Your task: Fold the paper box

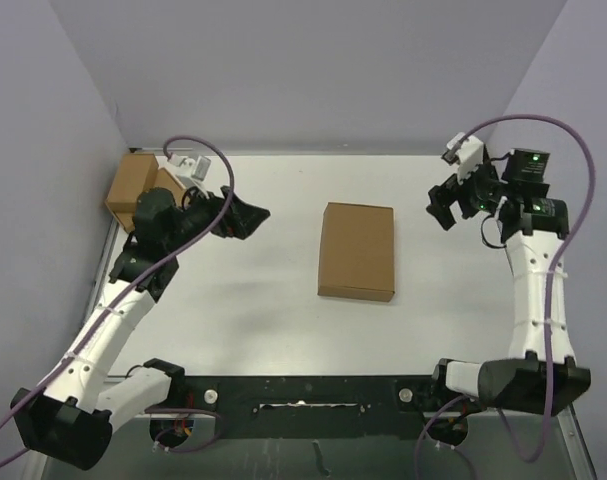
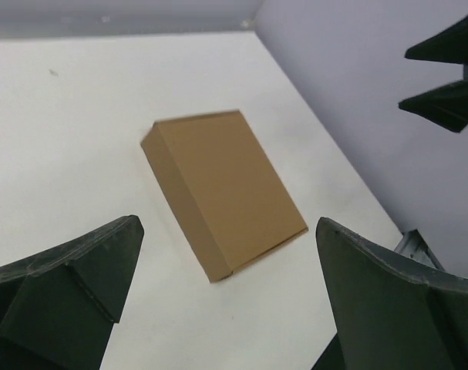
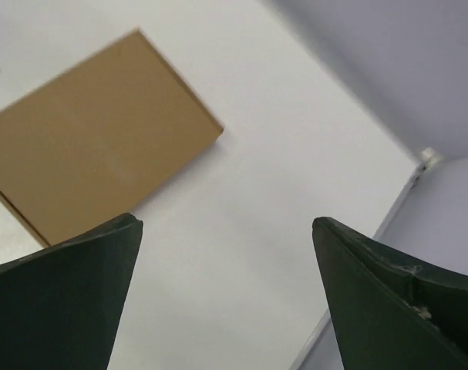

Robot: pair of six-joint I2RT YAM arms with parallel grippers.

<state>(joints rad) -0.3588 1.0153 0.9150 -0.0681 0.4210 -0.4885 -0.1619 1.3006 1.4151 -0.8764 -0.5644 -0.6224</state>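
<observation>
The paper box (image 1: 357,251) is a closed, shallow brown cardboard mailer lying flat in the middle of the table. It also shows in the left wrist view (image 2: 222,191) and in the right wrist view (image 3: 87,142). My left gripper (image 1: 245,220) is open and empty, raised to the left of the box and pointing at it. My right gripper (image 1: 445,205) is open and empty, raised to the right of the box near the table's far right. In the left wrist view the right gripper's fingertips (image 2: 446,73) show at the top right.
Smaller brown cardboard boxes (image 1: 138,187) stand at the far left corner, behind the left arm. Purple walls enclose the table at the back and on both sides. The table's right edge (image 3: 407,189) shows in the right wrist view.
</observation>
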